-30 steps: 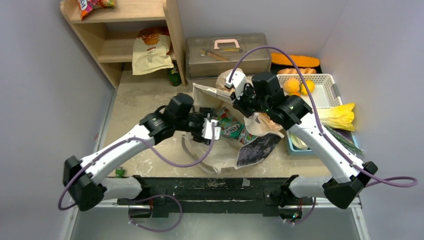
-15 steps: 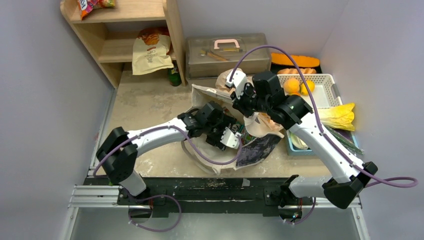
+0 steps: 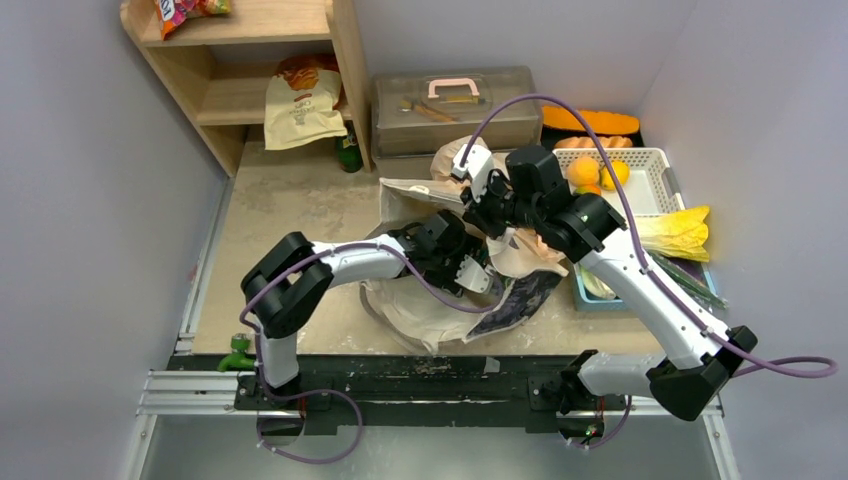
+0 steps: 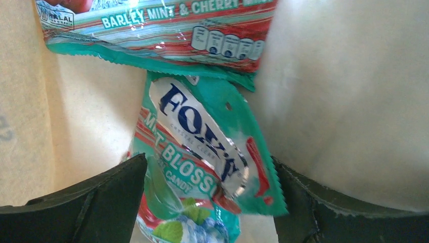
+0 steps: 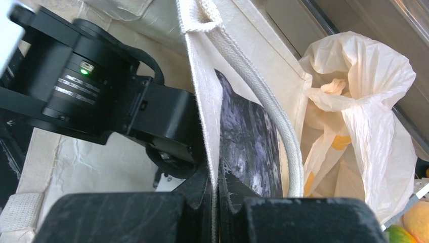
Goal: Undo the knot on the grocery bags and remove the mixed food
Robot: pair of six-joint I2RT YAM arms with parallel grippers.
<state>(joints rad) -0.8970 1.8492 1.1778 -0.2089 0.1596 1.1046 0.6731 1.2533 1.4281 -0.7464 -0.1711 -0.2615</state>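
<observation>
The grocery bags (image 5: 364, 96), as far as we can see a single thin pale-orange plastic carrier, lie crumpled on the tabletop (image 3: 290, 210). They sit just beside the canvas tote (image 3: 425, 320), between it and the white basket (image 3: 655, 160). We see yellow-orange print on the plastic and a small peach twist (image 5: 331, 87) among the folds near the top; we cannot tell whether it is tied. Neither hand has hold of the plastic.

Our left hand (image 4: 208, 172) is down inside the tote with its jaws spread wide. A green Fox's candy packet (image 4: 202, 147) lies between the two fingers, unclamped, so this hand grips nothing. A second packet (image 4: 167, 25), lettered barley mint and cherry, lies just beyond the first and overlaps its far end.

Our right hand (image 5: 217, 190) is closed tight on the tote's cloth rim, pinching it beside the rope handle (image 5: 286, 126) and the dark printed panel (image 5: 248, 136).

To the right, round orange fruits (image 3: 585, 172) lie in the basket. A yellow-green cabbage (image 3: 682, 232) lies just beside the right arm, and a long orange piece (image 3: 590, 122) lies behind the basket.
</observation>
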